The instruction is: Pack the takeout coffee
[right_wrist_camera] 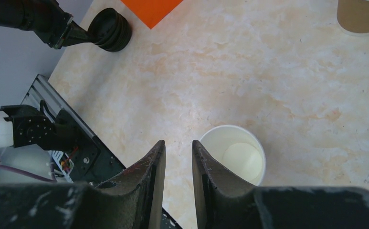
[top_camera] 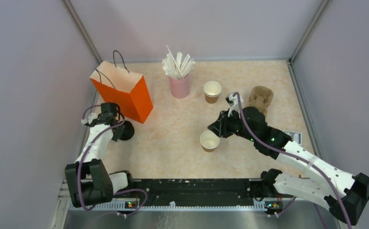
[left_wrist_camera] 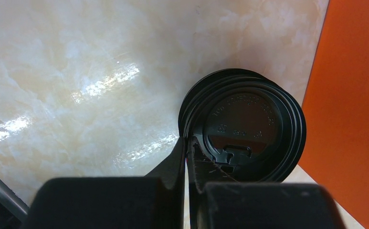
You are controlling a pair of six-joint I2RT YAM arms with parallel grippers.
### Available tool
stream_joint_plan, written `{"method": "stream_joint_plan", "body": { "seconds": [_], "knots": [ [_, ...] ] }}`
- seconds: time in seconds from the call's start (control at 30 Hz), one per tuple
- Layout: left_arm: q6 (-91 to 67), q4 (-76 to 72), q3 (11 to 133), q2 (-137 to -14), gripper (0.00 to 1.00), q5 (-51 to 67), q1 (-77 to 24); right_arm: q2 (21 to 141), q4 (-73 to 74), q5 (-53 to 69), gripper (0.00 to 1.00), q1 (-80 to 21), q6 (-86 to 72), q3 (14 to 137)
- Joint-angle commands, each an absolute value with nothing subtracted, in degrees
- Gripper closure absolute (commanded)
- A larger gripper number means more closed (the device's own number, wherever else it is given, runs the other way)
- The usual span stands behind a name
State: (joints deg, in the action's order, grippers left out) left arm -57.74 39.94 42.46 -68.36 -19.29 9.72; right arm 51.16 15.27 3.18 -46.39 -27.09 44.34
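Peach-marbled bench (top_camera: 173,143) boxed in by grey walls, viewed from above. At left centre of the overhead frame, left fingers (left_wrist_camera: 170,164) pressed together and clamped on the near rim of a stack of black lids (top_camera: 126,130), just beside the lower corner of the orange bag (top_camera: 125,93) standing upright at upper left. From the left wrist, top lid's drinking tab turned toward the fingers. At upper centre, pink cup (top_camera: 179,87) packed with white straws (top_camera: 176,64). Just right of it, brown paper cup (top_camera: 212,91), upright, lidless, white inside. Below that, mid-frame, second paper cup (top_camera: 209,141), also upright and lidless, with right fingers (right_wrist_camera: 151,176) narrowly apart well above its rim, gripping nothing. At upper right, tan pulp carrier (top_camera: 261,98), well apart from the bag.
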Motion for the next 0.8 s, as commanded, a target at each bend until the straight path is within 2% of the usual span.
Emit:
{"method": "stream_joint_plan", "body": {
  "seconds": [0.0, 0.03, 0.1, 0.23, 0.33, 0.37, 0.4, 0.43, 0.63, 0.7, 0.77],
  "knots": [
    [-56.4, 40.1, 43.0, -67.2, 1.0, -18.7, 10.0, 49.8, 12.4, 4.6, 0.73, -46.9, -26.7, 43.7],
    [-56.1, 39.9, 42.9, -66.9, 1.0, -18.5, 10.0, 49.8, 12.6, 4.8, 0.73, -46.9, -26.5, 43.6],
    [-55.3, 39.4, 42.8, -66.0, 0.92, -18.1, 10.0, 49.0, 13.1, 5.2, 0.73, -46.9, -26.3, 43.0],
    [-55.0, 38.2, 42.0, -63.2, 1.0, -17.2, 10.0, 46.4, 13.9, 4.0, 0.73, -46.9, -25.9, 41.4],
    [-55.4, 36.8, 41.0, -60.7, 0.99, -16.8, 10.0, 45.4, 14.1, 3.9, 0.73, -46.8, -25.7, 41.0],
    [-55.4, 36.8, 40.9, -60.3, 0.94, -16.9, 10.0, 45.4, 14.2, 4.2, 0.73, -46.9, -25.6, 41.0],
    [-55.5, 37.1, 40.9, -60.1, 0.95, -16.9, 10.0, 45.4, 14.2, 4.4, 0.73, -46.9, -25.6, 41.0],
    [-55.4, 37.1, 40.9, -60.1, 1.0, -16.7, 10.0, 45.5, 14.2, 4.5, 0.73, -46.9, -25.5, 41.0],
    [-55.6, 38.5, 40.9, -60.3, 1.0, -17.8, 10.0, 45.0, 14.6, 4.7, 0.73, -46.9, -24.9, 41.0],
    [-55.8, 38.7, 40.7, -60.4, 0.9, -18.2, 10.0, 44.7, 14.8, 4.4, 0.73, -46.9, -24.7, 41.0],
    [-55.6, 38.1, 40.2, -60.5, 0.93, -17.6, 10.0, 44.5, 15.0, 4.2, 0.73, -46.9, -24.4, 41.0]
  ]
}}
